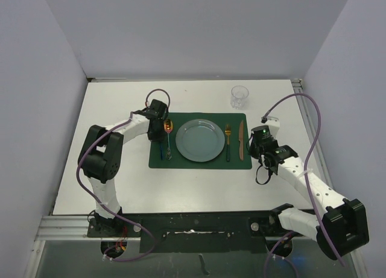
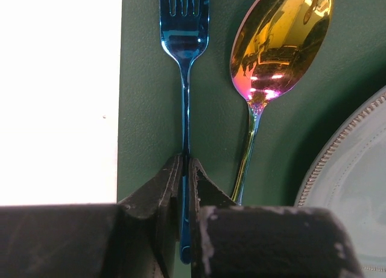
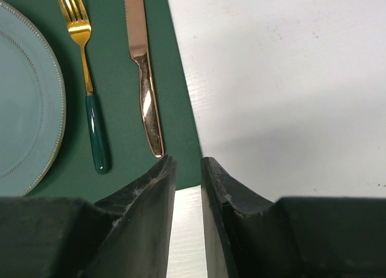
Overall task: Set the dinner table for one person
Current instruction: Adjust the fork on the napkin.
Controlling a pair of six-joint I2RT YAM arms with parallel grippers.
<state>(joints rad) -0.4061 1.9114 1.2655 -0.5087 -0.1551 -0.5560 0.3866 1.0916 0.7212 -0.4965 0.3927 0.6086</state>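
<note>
Surface (image 1: 120, 181): flat, matte white.
Blue fork (image 2: 184, 49): glossy metal, slim.
Left gripper (image 2: 186, 162): pinching the Blue fork handle.
Right gripper (image 3: 187, 169): slightly parted, holding nothing.

Top view: bright, even, diffuse light, seemingly from overhead; dinner table (image 1: 193, 190) matte, shadows faint and soft. Left wrist view: table blown out white along placemat (image 2: 151, 79) left edge; spoon (image 2: 277, 43) mirrors hot gold-pink glare; blue fork (image 2: 186, 79) crisp; left gripper (image 2: 186, 163) dark, slightly soft. Right wrist view: knife (image 3: 148, 103) gleams; broad soft shadow across table.
</note>
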